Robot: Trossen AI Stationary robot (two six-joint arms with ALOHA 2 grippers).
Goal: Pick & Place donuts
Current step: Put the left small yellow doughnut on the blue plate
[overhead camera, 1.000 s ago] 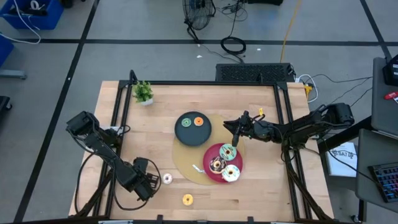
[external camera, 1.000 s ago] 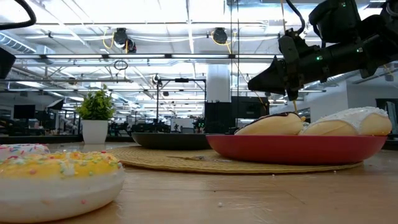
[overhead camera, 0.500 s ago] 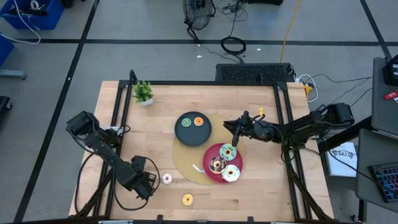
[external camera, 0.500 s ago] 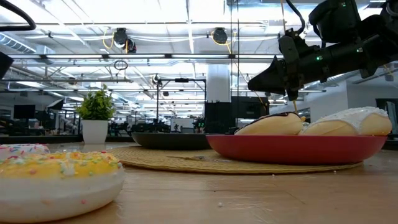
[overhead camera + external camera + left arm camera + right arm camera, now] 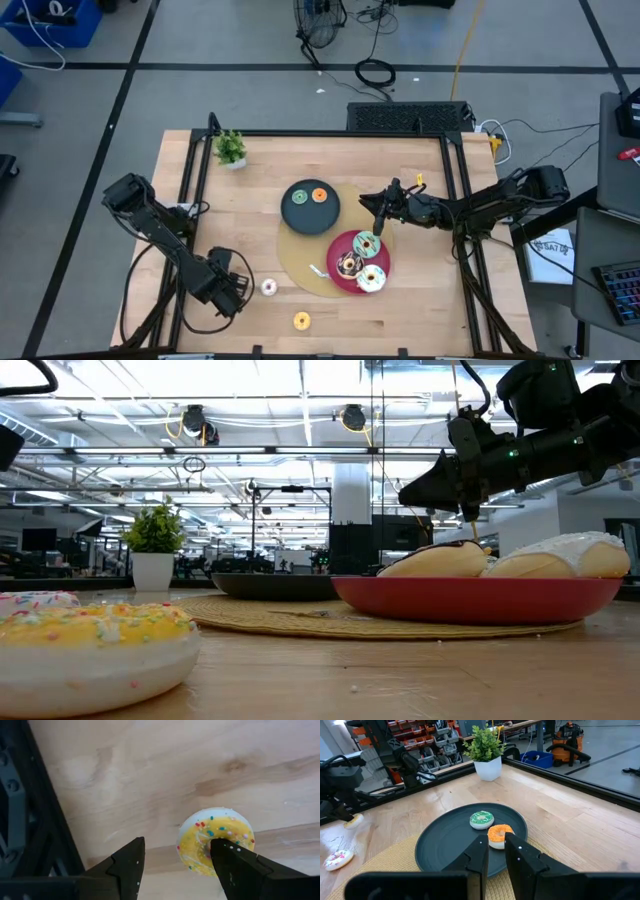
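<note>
My left gripper (image 5: 234, 292) stands open over the bare wood at the near left, pointing down and holding nothing. A pale pink donut (image 5: 268, 287) lies beside it and a yellow donut (image 5: 301, 320) nearer the front edge. In the left wrist view a yellow-iced sprinkled donut (image 5: 216, 840) lies flat on the wood, with one fingertip (image 5: 235, 862) in front of its edge. My right gripper (image 5: 380, 214) hangs shut and level above the mat. The black plate (image 5: 296, 218) holds a green donut (image 5: 481, 819) and an orange donut (image 5: 498, 835). Three larger donuts sit on the red plate (image 5: 340, 245).
A round woven mat (image 5: 296, 262) lies under both plates. A small potted plant (image 5: 230, 148) stands at the far left corner. Black rails (image 5: 188, 200) run along the table's edges. Bare wood lies around the left gripper and along the front edge.
My left gripper has risen a little and drawn slightly toward the table's left edge, staying open. The right arm and all the donuts have kept still.
</note>
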